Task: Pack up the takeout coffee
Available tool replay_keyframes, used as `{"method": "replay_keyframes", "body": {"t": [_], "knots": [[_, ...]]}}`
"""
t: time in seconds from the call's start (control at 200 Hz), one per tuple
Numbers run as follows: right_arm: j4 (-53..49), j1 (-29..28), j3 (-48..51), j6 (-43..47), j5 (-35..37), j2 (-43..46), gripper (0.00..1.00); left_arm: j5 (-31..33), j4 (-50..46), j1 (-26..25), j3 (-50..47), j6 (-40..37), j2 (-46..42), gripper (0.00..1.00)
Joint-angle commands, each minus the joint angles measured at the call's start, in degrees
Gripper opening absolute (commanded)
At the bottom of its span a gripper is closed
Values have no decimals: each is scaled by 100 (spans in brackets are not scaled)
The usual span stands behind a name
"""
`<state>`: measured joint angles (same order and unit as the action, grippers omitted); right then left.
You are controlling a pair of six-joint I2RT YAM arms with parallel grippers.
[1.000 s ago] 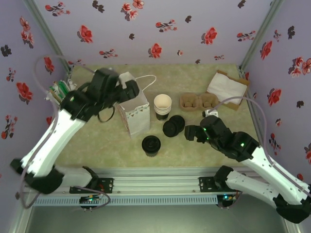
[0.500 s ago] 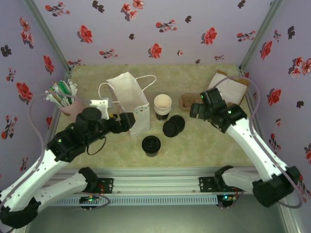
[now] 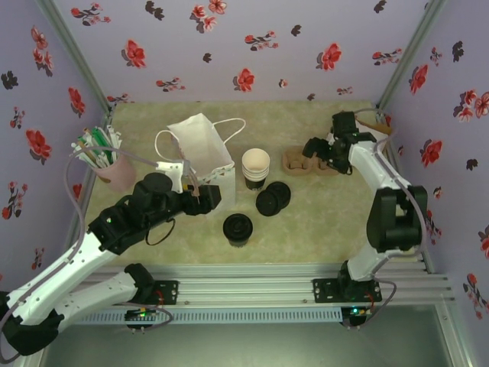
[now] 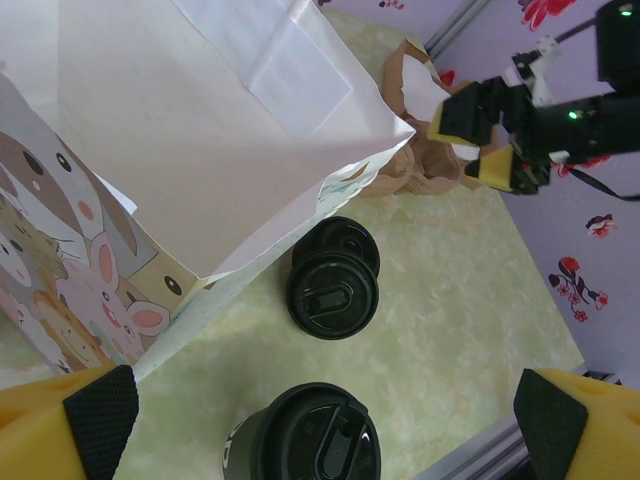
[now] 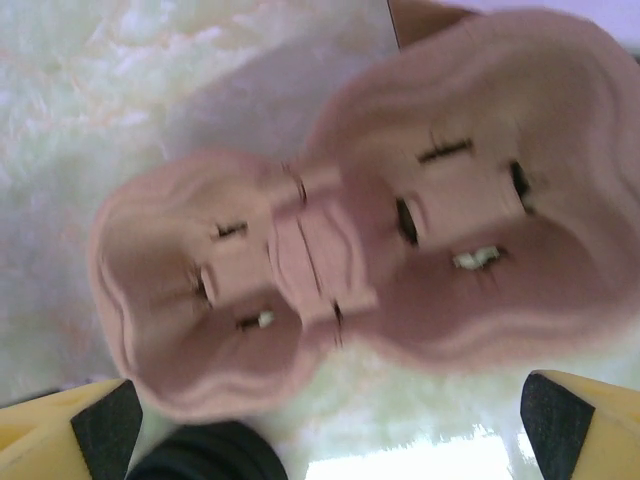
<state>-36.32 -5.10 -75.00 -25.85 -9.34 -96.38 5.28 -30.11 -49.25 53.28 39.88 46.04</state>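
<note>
Currently nothing is held. The left gripper (image 3: 209, 197) is spread wide just beside the near side of the paper bag (image 3: 200, 145), and the right gripper (image 3: 312, 150) is spread equally wide above the pulp cup carrier (image 3: 299, 160) at the far right. The takeout coffee (image 3: 238, 228) is stood upright on the table (image 3: 321, 229), towards the near edge, to the near right of the bag and just nearer than the loose lids (image 3: 273, 199).

The carrier appears to be the thing sought first. For a sound grasp, one wall or the central ridge should be straddled squarely and the jaws lowered fully before they are closed, since thin pulp is likely to flex or slip.

From the right wrist, the carrier's two wells and slotted ridge are seen close, though blurred, above the pads (image 5: 100, 435). This detail is lost from above. From the left wrist, the bag's printed animal side and the moulding of the coffee's lid are shown. The overhead view gives the whole layout, the stack of cups (image 3: 256, 164) included.
</note>
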Motion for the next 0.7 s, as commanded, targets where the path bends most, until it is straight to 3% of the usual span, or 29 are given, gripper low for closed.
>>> {"method": "replay_keyframes", "body": {"t": [0.0,0.21,0.695], "knots": [[288,93,-474,148,-408,-558,99,-53,194,-42,-103,-140,-95,99],[-84,88,-782,214,-555,-996,99,-67,348,-41,-367,22,-212,99],[-60,-64,621,-67,-859,26,99,-106,587,-54,-476,40,-140,99]]}}
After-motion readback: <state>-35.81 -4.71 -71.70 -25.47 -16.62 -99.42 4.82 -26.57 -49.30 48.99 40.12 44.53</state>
